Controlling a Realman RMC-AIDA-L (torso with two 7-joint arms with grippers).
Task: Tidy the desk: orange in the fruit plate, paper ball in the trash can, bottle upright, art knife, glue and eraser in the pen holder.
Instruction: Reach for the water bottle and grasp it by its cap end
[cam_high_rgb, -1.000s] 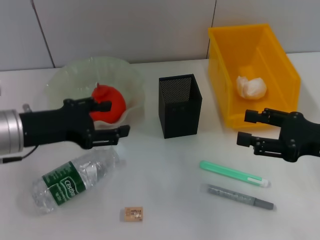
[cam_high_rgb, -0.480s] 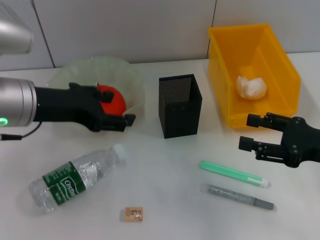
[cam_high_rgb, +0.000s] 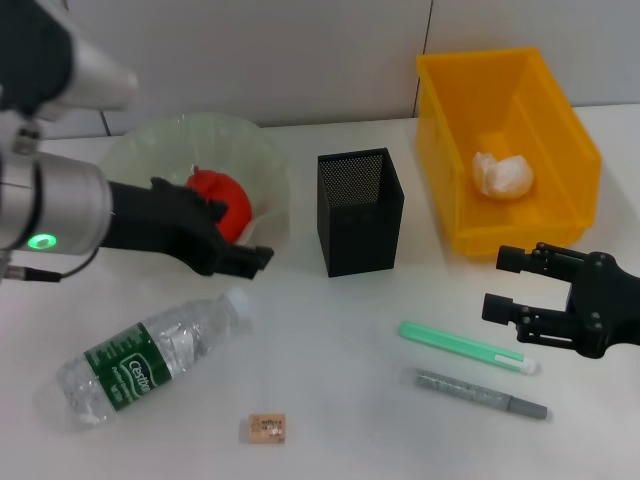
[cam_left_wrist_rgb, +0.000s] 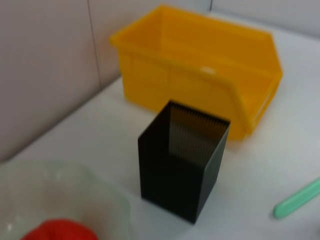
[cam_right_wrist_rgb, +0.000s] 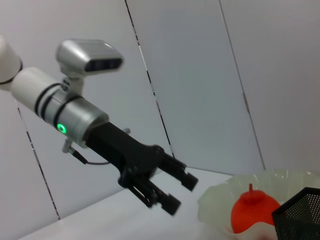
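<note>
Orange (cam_high_rgb: 219, 200) in plate (cam_high_rgb: 140, 160); bottle (cam_high_rgb: 140, 355) flat

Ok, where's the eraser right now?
In the head view the eraser lies at the near edge of the table, left of centre, just right of the toppled bottle.

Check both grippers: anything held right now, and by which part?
Nothing held. Left gripper is open and empty beside the fruit plate; right gripper is open and empty above the green pen.

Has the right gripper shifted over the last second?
Yes. The right gripper has dropped away from the yellow bin toward the green pen, fingers open.
</note>
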